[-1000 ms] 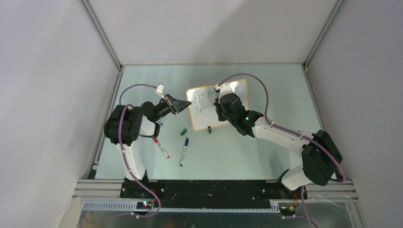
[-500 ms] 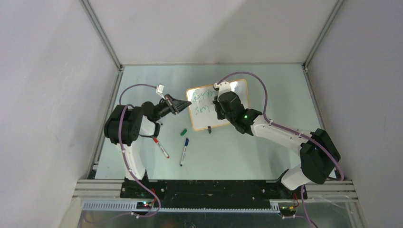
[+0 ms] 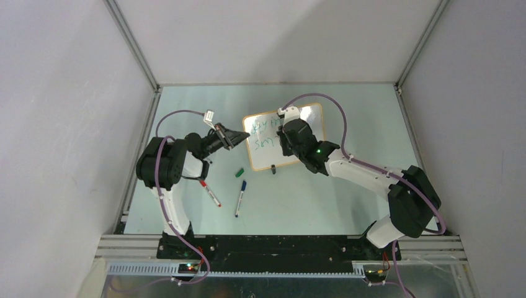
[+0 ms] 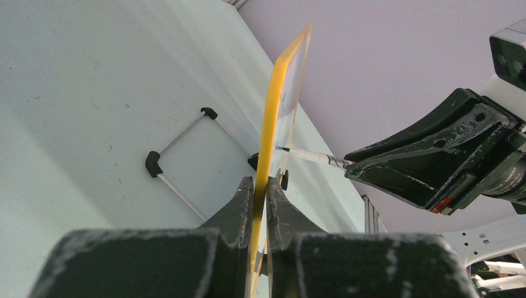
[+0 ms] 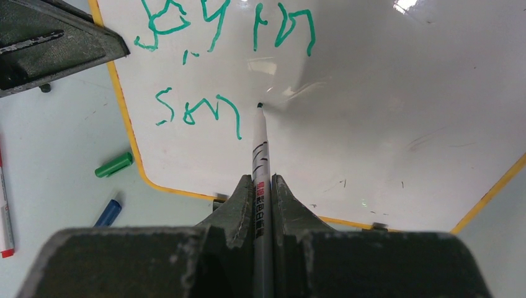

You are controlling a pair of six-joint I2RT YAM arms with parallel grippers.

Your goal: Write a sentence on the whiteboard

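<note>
Shifted since a second ago: the right arm's elbow sits slightly further left and its wrist has edged left over the board; the left arm has stayed as it was.

- Table (image 3: 322, 205): pale green surface carrying all items.
- Blue marker (image 3: 240, 197): lying flat, capped, nearest the arm bases.
- Red-capped marker (image 3: 210, 194): lying flat, left of the blue one, apart from it.
- Green cap (image 3: 239, 172): loose on the table, just beyond the blue marker, near the board's lower left corner.
- Left gripper (image 4: 260, 186): fingers pinched on the left edge of the whiteboard (image 5: 384, 93), one on each face.
- Whiteboard: mid-table between the two arms, orange-framed, propped up on a wire stand (image 4: 180, 149) behind it.
- Right gripper (image 5: 262, 183): fingers clamped on a white marker (image 5: 260, 149), which points away from the wrist at the board.
- Marker tip: on the board face, just right of the second line's lettering.
- The sentence (image 5: 218, 32): green handwriting at the board's upper left; top line reads roughly "Joy in", second line shows only "Sm".
</note>
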